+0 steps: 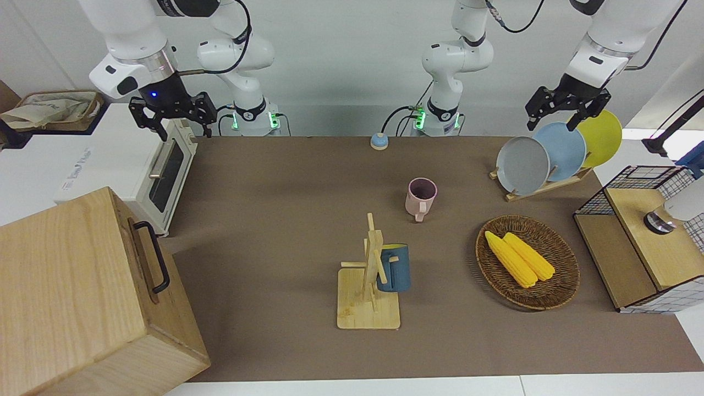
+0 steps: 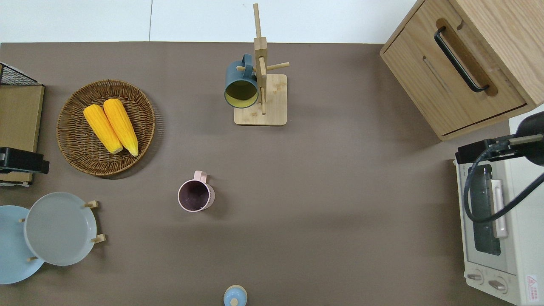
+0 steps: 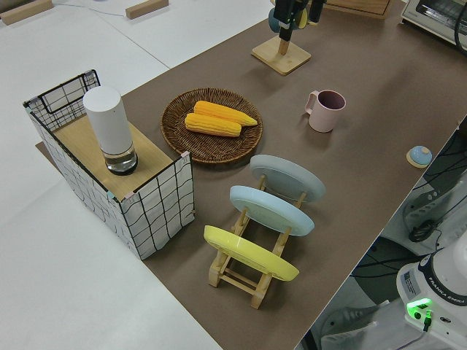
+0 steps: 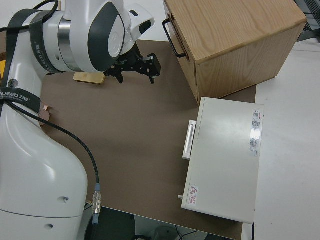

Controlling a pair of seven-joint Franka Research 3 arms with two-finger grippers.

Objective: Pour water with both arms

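A pink mug (image 1: 421, 197) (image 2: 196, 195) (image 3: 325, 110) stands upright and empty near the middle of the brown table mat. A dark blue mug (image 1: 394, 267) (image 2: 241, 86) with a yellow inside hangs on a wooden mug rack (image 1: 368, 300), farther from the robots. A white cylindrical container (image 3: 110, 128) (image 1: 683, 205) with a clear base stands on the wooden shelf of a wire basket (image 3: 157, 200) at the left arm's end. My right arm is still; my left arm is moving. My right gripper (image 1: 172, 118) (image 4: 136, 70) and my left gripper (image 1: 566, 110) are open and hold nothing.
A wicker tray (image 1: 561, 294) holds two corn cobs (image 2: 110, 125). Three plates stand in a rack (image 3: 252, 281). A toaster oven (image 1: 165, 176) and a wooden cabinet (image 1: 82, 297) sit at the right arm's end. A small blue knob (image 1: 379, 141) lies near the robots' bases.
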